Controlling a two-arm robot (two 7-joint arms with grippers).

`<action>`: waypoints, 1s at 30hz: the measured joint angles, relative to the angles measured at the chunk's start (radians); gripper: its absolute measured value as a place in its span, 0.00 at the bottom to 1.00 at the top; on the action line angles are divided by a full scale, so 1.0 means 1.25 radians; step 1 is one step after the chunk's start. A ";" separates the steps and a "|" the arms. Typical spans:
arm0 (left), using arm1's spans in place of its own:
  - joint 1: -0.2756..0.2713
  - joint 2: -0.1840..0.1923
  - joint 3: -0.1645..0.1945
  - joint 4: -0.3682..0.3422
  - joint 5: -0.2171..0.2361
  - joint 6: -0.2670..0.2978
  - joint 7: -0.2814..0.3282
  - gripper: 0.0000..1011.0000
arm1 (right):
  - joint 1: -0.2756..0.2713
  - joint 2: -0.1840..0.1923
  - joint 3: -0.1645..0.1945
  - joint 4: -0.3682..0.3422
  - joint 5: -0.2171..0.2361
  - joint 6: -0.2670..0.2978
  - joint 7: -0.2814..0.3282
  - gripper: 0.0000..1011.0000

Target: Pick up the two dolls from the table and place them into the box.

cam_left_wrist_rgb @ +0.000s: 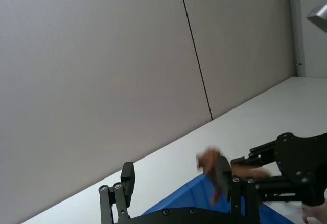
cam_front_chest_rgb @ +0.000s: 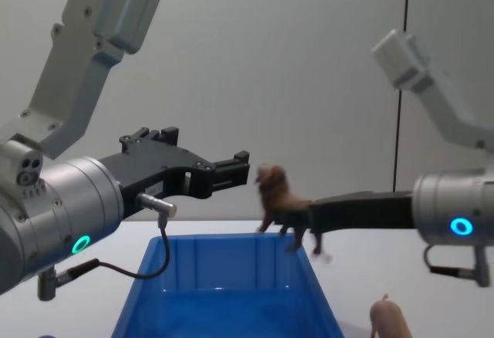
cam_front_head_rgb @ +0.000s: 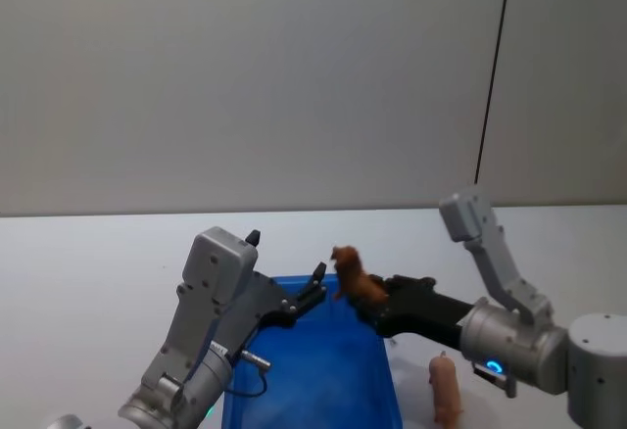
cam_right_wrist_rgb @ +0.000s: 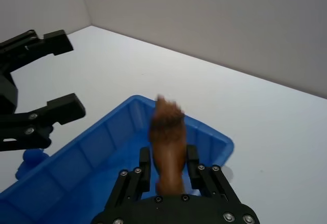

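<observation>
Lion (cam_front_head_rgb: pixel 351 274) being let go by right gripper (cam_right_wrist_rgb: pixel 168 157) over box (cam_front_head_rgb: pixel 294 375) far corner. Left gripper (cam_right_wrist_rgb: pixel 59 73) spread, empty; pig (cam_front_head_rgb: pixel 446 390) on table (cam_front_head_rgb: pixel 98 253), not yet picked

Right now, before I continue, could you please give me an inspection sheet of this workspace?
Surface: white table.
Job's things: lion being let go over blue box's far edge; pig on table right of box.
Clutter: blue toy on table left of box.
Grippers: right gripper opening to release lion; left gripper raised by box's far left corner, jaws open, empty.
Cables: thin black cable loops under left wrist.
Surroundings: grey wall, dark vertical seam.
</observation>
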State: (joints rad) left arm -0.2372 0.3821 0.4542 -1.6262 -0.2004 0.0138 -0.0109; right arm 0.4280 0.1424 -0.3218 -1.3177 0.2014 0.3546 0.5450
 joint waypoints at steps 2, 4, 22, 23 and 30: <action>0.000 0.000 0.000 0.000 0.000 0.000 0.000 0.99 | 0.007 -0.007 -0.007 0.013 0.000 0.001 0.012 0.43; 0.000 0.000 0.000 0.000 0.000 0.000 0.000 0.99 | 0.010 -0.011 -0.011 0.019 0.002 0.001 0.019 0.49; 0.000 0.000 0.000 0.000 0.000 0.000 0.000 0.99 | -0.013 -0.001 -0.023 -0.006 0.011 -0.025 -0.002 0.99; 0.000 0.000 0.000 0.000 0.000 0.000 0.000 0.99 | -0.022 0.005 -0.021 -0.017 0.011 -0.026 -0.015 0.99; 0.000 0.000 0.000 0.000 0.000 0.000 0.000 0.99 | -0.070 0.036 -0.012 -0.077 0.014 -0.026 -0.065 0.99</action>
State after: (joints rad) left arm -0.2371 0.3821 0.4542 -1.6262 -0.2004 0.0138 -0.0109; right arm 0.3405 0.1878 -0.3373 -1.4141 0.2192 0.3219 0.4643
